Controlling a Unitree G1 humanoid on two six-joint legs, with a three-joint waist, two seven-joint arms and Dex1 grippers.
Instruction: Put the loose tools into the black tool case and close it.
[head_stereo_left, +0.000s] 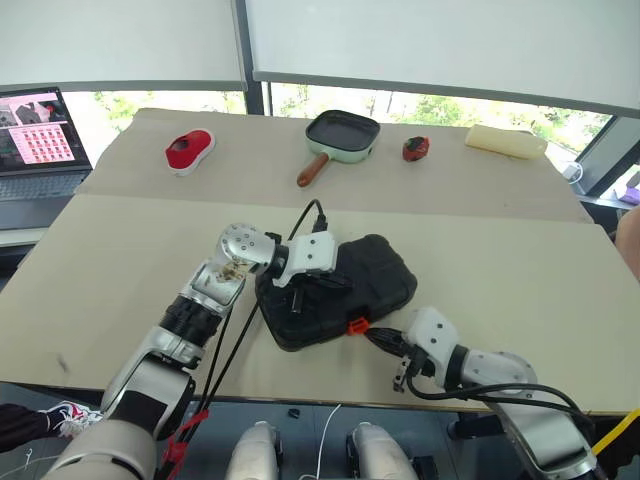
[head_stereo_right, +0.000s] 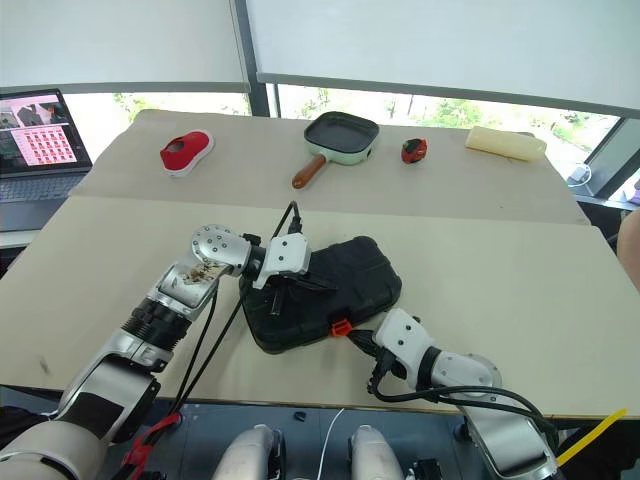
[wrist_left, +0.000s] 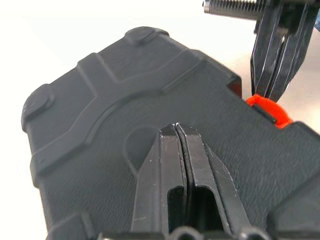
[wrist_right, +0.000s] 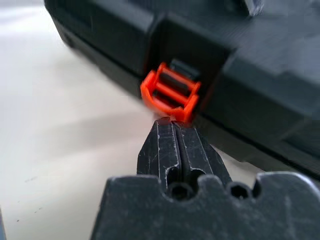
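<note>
A pale tan surface (head_stereo_left: 120, 260) runs out ahead of me toward a row of windows with white blinds pulled partway down. The black tool case (head_stereo_left: 375, 270) lies near my edge of it, lid down, its textured shell facing up and its orange latch (head_stereo_left: 354, 325) on the side closest to me.

My left pincer (wrist_left: 176, 127) is closed, holding nothing, its two fingers pressed together with the tips resting on the top of the lid. My right pincer (wrist_right: 172, 122) is closed too, empty, and its tips sit right at the lower edge of the latch, touching it or nearly so; I cannot tell which. The latch stands tilted out from its notch in the case wall.

Far across the surface, well apart from the case, there is a small frying pan (head_stereo_left: 343, 133) with a pale green rim and a brown handle, a red and white object (head_stereo_left: 189, 150) to its left, a small red and black thing (head_stereo_left: 416, 148) to its right, and a pale yellow block (head_stereo_left: 505, 141) beyond that. An open laptop (head_stereo_left: 40, 140) sits at the far left with its screen lit.
</note>
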